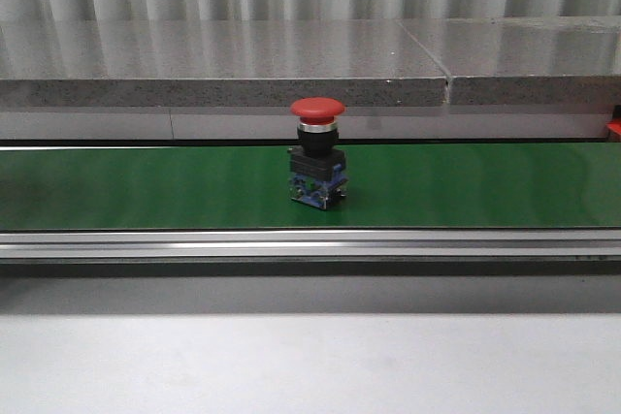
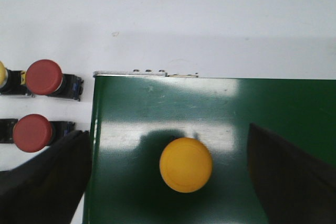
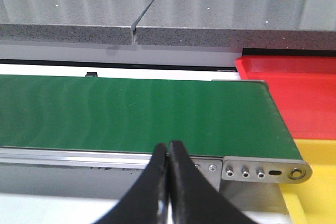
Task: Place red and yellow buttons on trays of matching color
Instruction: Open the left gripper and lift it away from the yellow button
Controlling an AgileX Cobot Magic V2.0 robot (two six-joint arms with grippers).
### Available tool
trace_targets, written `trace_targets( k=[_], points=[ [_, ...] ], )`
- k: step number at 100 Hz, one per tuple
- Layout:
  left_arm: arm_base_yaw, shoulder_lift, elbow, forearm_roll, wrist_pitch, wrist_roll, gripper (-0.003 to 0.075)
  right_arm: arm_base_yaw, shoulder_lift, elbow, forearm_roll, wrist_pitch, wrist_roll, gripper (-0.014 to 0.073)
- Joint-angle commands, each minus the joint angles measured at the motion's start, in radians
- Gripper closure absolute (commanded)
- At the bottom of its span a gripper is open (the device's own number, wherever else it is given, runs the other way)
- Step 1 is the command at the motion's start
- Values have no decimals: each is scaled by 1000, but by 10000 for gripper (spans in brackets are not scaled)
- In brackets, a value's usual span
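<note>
Green belt carries a red button point(image 1: 317, 150) at centre, trays at 3 o'clock
Left gripper point(image 2: 168, 174) spread wide around a yellow button point(image 2: 186, 164); right gripper point(image 3: 168, 153) pinched empty; belt drift could spoil the grasp

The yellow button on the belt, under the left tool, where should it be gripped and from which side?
Come straight down from above and close on the sides of the round cap of the yellow button. It stands upright on the green belt, cap facing the left wrist camera, and the open left tool already has a finger on either side of it. The body below the cap is hidden, so the cap is probably the safest hold.
</note>
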Motion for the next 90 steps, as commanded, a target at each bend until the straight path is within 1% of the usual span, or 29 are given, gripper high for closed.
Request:
trace_targets(
  k=[1,12,22,59,76,83,90],
  points=[
    [-36,-88,-11,-8,-71,3,133,0,-9,-15,-6,-84,0,685],
    [-60,-178,40,-8,-124,3,134,0,-9,-15,-6,-84,0,685],
    [-62,-268,105,-8,-161,-4,134,0,-9,-15,-6,-84,0,685],
    [-60,-678,461,-5,-305,-25,136,0,-9,-15,-6,-84,0,685],
    [-60,-850,605,3,-330,-25,138,0,-9,-15,-6,-86,0,685],
    [-60,-905,646,3,-332,-25,167,0,-9,-15,-6,-91,0,685],
    [-60,-950,677,3,-332,-25,227,0,-9,-15,-6,-94,0,685]
  ],
)
